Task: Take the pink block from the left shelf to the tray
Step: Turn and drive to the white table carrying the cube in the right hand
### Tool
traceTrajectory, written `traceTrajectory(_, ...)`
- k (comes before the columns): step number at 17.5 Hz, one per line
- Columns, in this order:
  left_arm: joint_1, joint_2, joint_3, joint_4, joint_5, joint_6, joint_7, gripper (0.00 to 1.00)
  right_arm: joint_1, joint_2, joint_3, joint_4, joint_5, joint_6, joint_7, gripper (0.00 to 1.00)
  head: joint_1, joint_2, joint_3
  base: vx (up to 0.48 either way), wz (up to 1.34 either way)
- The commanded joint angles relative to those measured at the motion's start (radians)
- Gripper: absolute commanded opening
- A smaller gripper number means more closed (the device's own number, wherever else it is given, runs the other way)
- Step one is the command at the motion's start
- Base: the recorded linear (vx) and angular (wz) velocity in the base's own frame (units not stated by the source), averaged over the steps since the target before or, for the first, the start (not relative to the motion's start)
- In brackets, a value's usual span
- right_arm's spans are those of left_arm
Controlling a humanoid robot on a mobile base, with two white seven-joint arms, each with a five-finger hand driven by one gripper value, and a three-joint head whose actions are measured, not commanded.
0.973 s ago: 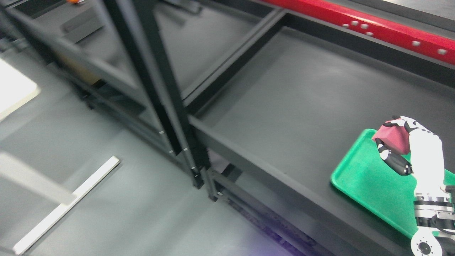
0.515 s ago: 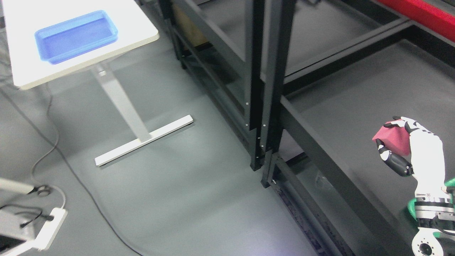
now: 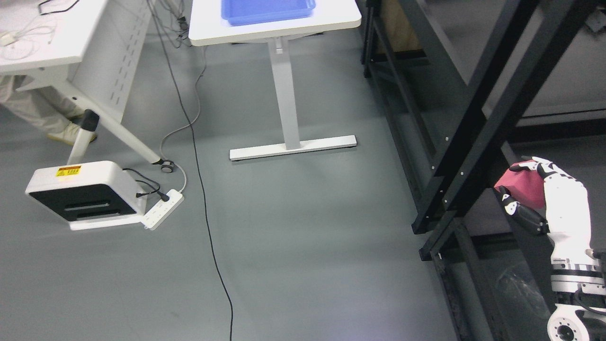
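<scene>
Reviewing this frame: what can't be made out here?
- Pink block: partly covered by the right hand, so its full shape is hidden.
- Blue tray: cut off by the top edge.
- Person: only a leg and shoe show under the desk.
- Left hand: out of view.
- Shelf: cut off at the right and top edges.

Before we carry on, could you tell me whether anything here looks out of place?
Nothing looks spilled or damaged. The right hand holds the pink block beside the black shelf frame, and a power strip with cables lies on the floor.
</scene>
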Motion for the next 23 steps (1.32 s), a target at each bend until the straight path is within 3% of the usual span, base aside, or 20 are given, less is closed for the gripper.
traceTrajectory(1, -0.022, 0.017, 0.000, -0.018, -0.002, -0.001, 0.000, 1.00, 0.001, 0.009, 0.004, 0.000, 0.000, 0.000, 0.001, 0.04, 0.0000, 0.000, 0.000, -0.089, 0.54)
traceTrajectory(14, -0.022, 0.017, 0.000, -0.018, -0.002, -0.001, 0.000, 1.00, -0.001, 0.015, 0.006, 0.000, 0.000, 0.000, 0.003, 0.04, 0.0000, 0.000, 0.000, 0.015, 0.24)
traceTrajectory(23, -0.022, 0.017, 0.000, -0.018, -0.002, -0.001, 0.000, 1.00, 0.001, 0.015, 0.009, 0.002, 0.000, 0.000, 0.006, 0.04, 0.0000, 0.000, 0.000, 0.187, 0.27)
